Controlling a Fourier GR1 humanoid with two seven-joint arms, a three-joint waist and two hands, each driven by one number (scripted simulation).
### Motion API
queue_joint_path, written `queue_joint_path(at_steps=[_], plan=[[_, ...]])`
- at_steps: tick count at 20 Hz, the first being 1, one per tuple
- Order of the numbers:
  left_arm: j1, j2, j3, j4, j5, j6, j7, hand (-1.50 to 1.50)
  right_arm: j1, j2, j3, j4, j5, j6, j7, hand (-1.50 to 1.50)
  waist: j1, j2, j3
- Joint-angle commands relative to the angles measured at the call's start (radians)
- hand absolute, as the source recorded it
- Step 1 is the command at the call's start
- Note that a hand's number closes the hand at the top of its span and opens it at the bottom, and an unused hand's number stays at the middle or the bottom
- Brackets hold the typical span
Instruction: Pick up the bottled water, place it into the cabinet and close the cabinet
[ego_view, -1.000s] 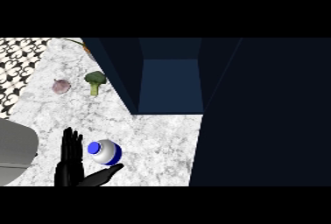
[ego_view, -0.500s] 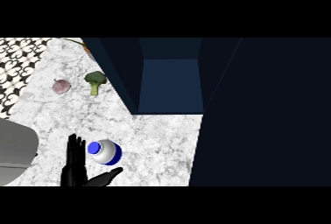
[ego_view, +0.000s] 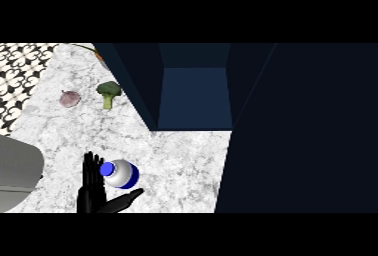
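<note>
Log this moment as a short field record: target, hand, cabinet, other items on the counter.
target: white bottled water with blue cap and blue band, seen from above on the marbled counter
hand: one black hand at the lower left, fingers straight, just left of the bottle, thumb spread below it; which arm, cannot tell
cabinet: dark blue cabinet open, nothing visible inside
other items: green broccoli floret; small purplish vegetable, both at upper left

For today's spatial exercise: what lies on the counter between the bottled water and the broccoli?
Head view: only bare marble counter between bottled water and broccoli.
</note>
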Motion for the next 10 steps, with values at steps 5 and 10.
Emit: queue_joint_path(at_steps=[5,10], plan=[[-0.133,-0.009,0.068,0.168,0.046,-0.063,-0.063,-1.5,0.042,-0.033,0.007,-0.22,0.057,-0.025,0.116,-1.5,-0.006,0.0,-0.001],[-0.178,-0.012,0.071,0.307,0.068,-0.151,-0.142,-1.5,0.057,-0.031,0.007,-0.213,0.061,-0.033,0.108,-1.5,-0.006,0.0,-0.001]])
